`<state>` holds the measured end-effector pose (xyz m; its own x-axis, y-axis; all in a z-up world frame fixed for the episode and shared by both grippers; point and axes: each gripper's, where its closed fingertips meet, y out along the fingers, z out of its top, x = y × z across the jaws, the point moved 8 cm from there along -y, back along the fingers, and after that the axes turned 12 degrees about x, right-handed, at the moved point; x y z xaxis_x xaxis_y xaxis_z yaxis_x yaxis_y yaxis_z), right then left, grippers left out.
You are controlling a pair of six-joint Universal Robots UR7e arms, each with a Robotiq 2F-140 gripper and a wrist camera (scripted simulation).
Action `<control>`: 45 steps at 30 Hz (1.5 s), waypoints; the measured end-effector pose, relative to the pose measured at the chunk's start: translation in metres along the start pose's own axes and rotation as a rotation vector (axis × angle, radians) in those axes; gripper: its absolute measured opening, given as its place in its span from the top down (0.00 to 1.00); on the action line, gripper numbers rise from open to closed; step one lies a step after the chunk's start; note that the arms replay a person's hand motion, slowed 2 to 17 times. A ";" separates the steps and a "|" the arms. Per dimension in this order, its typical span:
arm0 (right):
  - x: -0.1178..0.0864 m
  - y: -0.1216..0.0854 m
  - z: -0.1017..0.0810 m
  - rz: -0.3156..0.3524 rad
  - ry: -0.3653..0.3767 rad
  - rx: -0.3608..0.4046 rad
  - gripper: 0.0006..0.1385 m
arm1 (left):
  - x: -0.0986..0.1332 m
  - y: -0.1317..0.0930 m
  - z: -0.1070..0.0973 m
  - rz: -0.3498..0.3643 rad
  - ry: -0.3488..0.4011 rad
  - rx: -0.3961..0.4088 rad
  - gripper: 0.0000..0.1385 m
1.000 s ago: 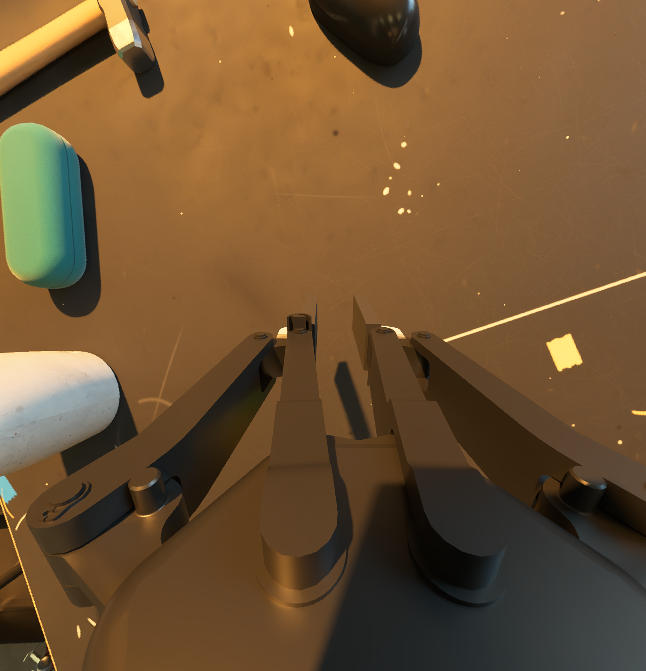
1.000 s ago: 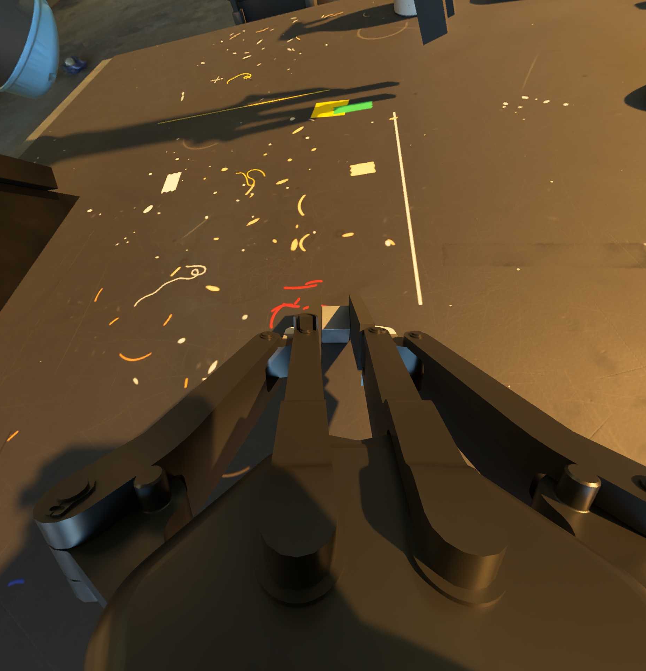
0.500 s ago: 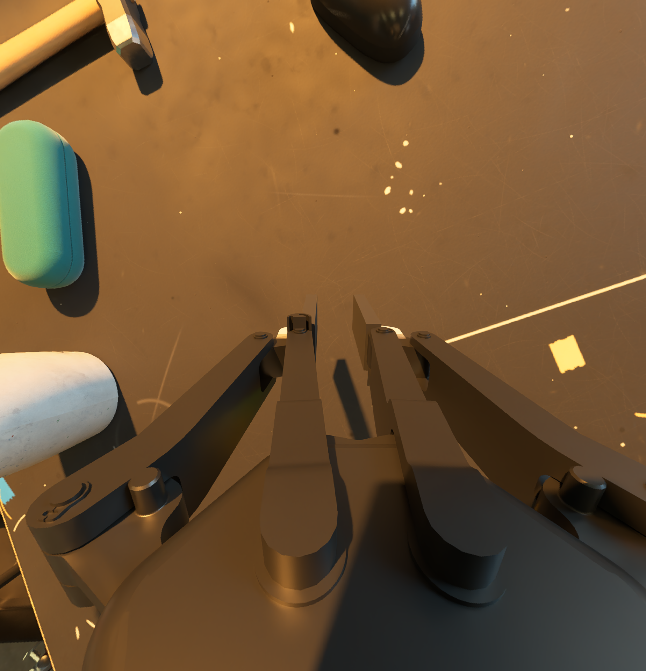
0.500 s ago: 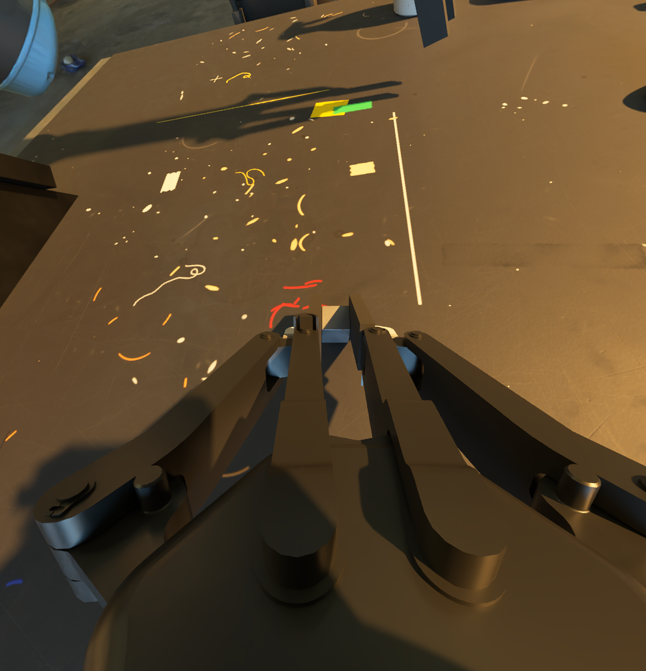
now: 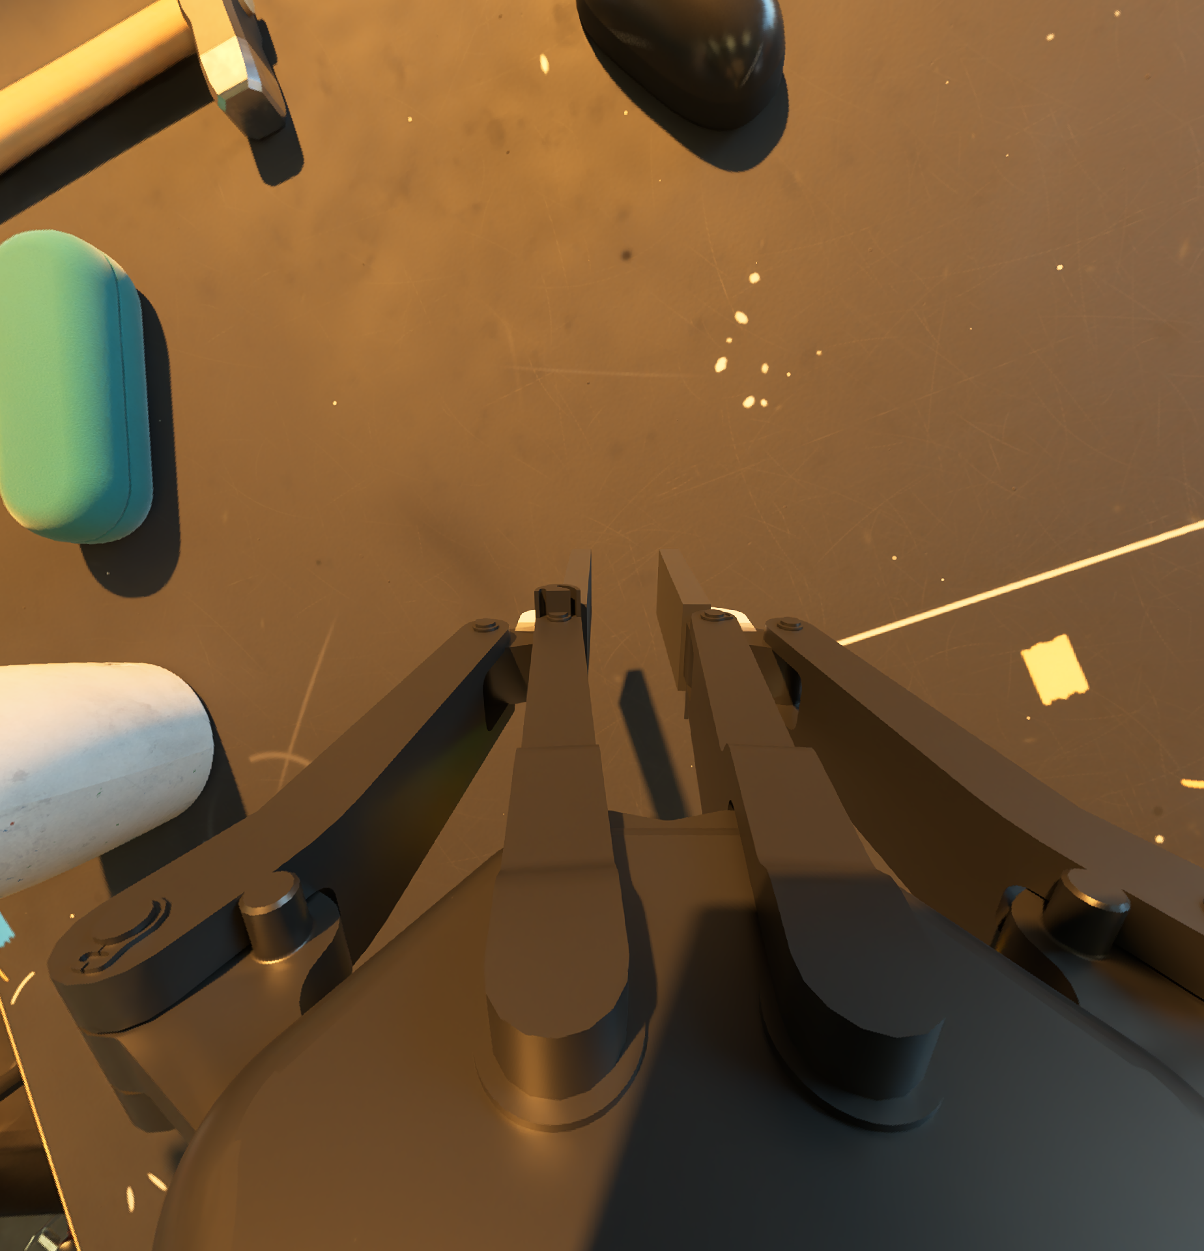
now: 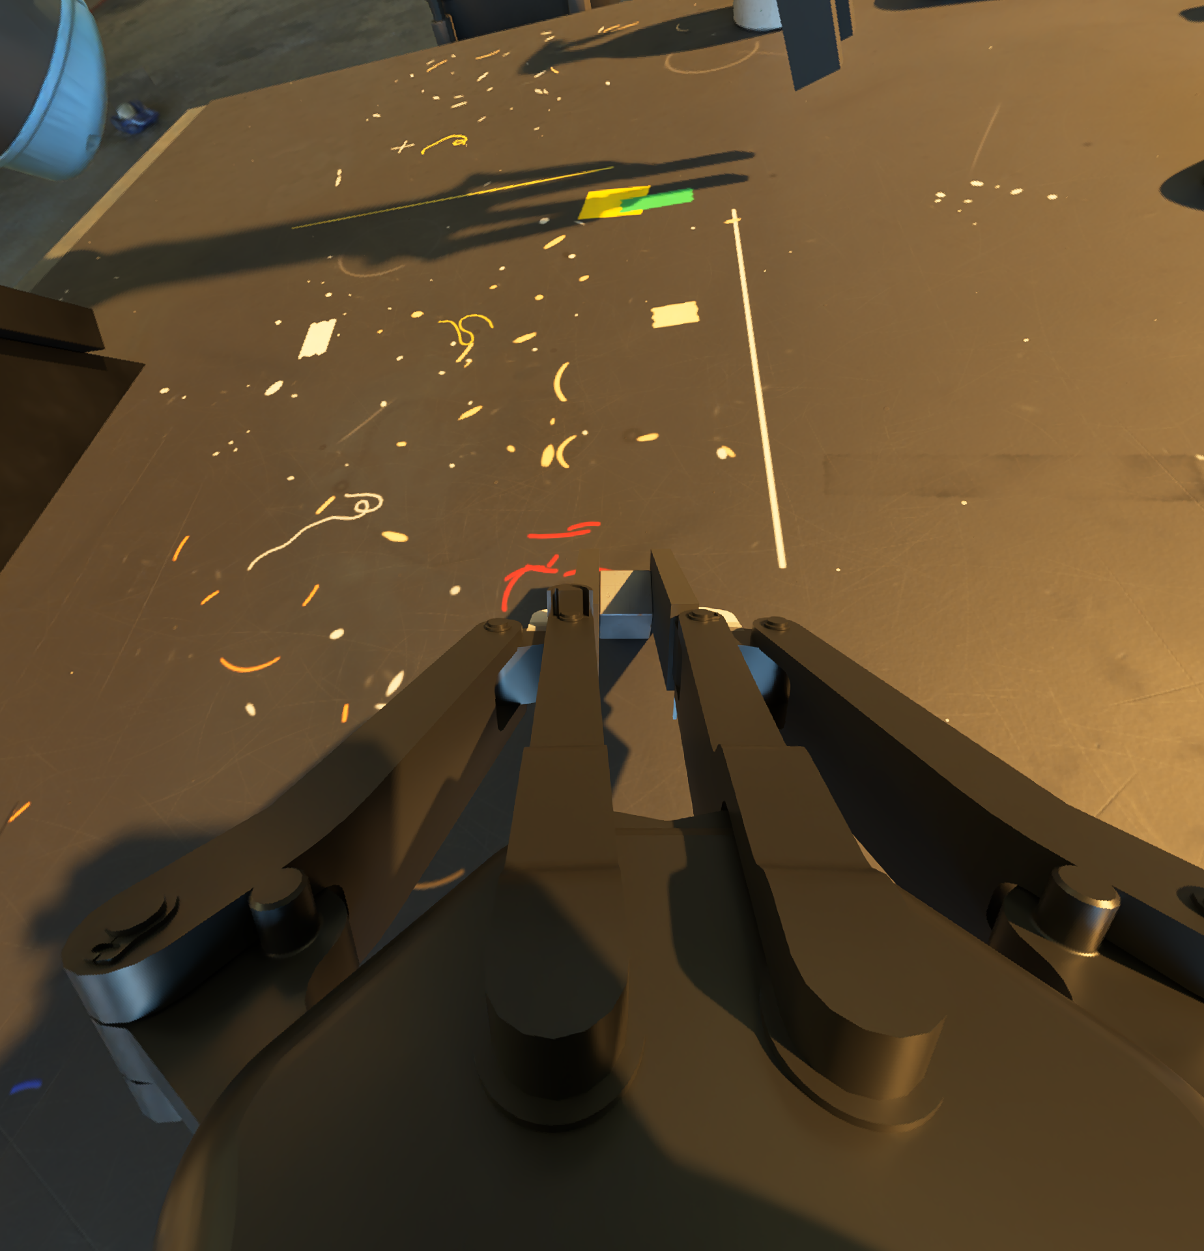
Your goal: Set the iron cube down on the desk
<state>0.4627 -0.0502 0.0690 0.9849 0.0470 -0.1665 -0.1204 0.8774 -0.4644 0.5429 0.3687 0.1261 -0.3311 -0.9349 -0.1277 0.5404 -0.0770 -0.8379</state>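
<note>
The iron cube (image 6: 625,596) is small, grey and shiny. In the right wrist view my right gripper (image 6: 625,575) is shut on it, both fingertips pressed to its sides. It hangs low over the brown scratched desk (image 6: 924,379), just past red scribble marks (image 6: 562,531). I cannot tell if the cube touches the desk. In the left wrist view my left gripper (image 5: 624,575) holds nothing. Its jaws are drawn in with only a narrow gap, and it points down at bare desk (image 5: 450,338).
Near the left gripper lie a green oblong case (image 5: 64,386), a hammer (image 5: 234,68), a black rounded object (image 5: 687,54) and a white cylinder (image 5: 78,765). In the right wrist view a dark box (image 6: 31,420) stands at the left and a blue-rimmed pail (image 6: 51,95) beyond the desk's edge.
The left wrist view has drifted slightly, so the green case and hammer sit a little further left. The right gripper and the cube have not visibly moved.
</note>
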 end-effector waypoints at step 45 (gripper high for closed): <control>0.000 0.000 0.000 0.001 0.003 0.000 0.86 | 0.004 0.001 0.002 -0.010 0.014 0.000 0.81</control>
<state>0.4631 -0.0503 0.0691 0.9843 0.0466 -0.1700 -0.1217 0.8773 -0.4642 0.5437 0.3647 0.1253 -0.3468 -0.9293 -0.1267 0.5372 -0.0860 -0.8391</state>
